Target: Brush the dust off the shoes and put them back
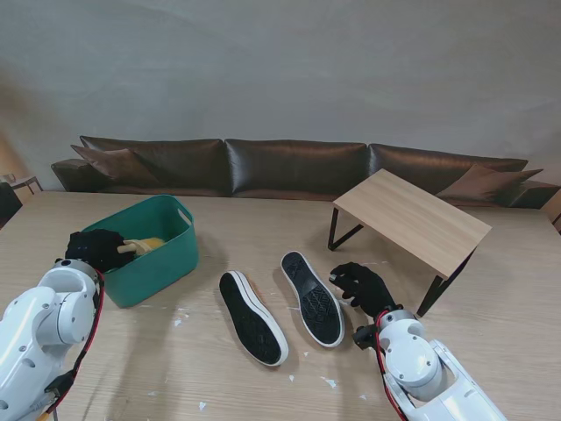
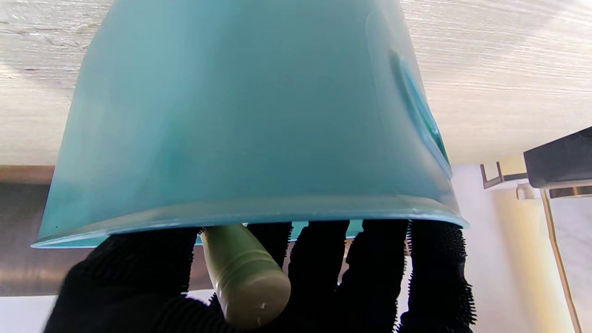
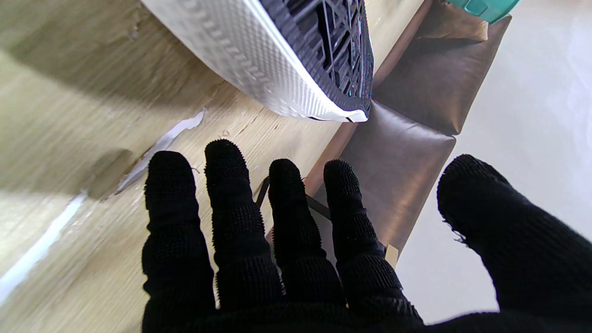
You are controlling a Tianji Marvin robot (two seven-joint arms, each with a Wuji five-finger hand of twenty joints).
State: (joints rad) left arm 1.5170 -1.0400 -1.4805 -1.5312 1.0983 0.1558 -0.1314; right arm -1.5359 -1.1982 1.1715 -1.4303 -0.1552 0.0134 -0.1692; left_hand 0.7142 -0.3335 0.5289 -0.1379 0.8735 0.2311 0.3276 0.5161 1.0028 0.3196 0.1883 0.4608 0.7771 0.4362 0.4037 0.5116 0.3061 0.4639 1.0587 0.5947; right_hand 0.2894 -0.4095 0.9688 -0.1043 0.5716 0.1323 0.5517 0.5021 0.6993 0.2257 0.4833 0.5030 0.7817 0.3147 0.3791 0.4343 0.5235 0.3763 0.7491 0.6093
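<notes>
Two shoes lie sole-up mid-table: the left shoe (image 1: pixel 252 317) and the right shoe (image 1: pixel 312 298), both with black soles and white rims. My right hand (image 1: pixel 362 287), in a black glove, hovers open just right of the right shoe (image 3: pixel 296 60), fingers (image 3: pixel 233 185) spread and touching nothing. My left hand (image 1: pixel 95 249) is at the rim of the green basket (image 1: pixel 149 248), opening around the wooden handle of a brush (image 2: pixel 245 277). The brush's pale handle and yellowish body (image 1: pixel 143 245) lie inside the basket (image 2: pixel 249 120).
A small wooden side table (image 1: pixel 412 219) with black legs stands on the table top at the right, close behind my right hand. Scraps of white debris (image 1: pixel 329 382) dot the table near the shoes. A dark leather sofa (image 1: pixel 298 167) lines the far edge.
</notes>
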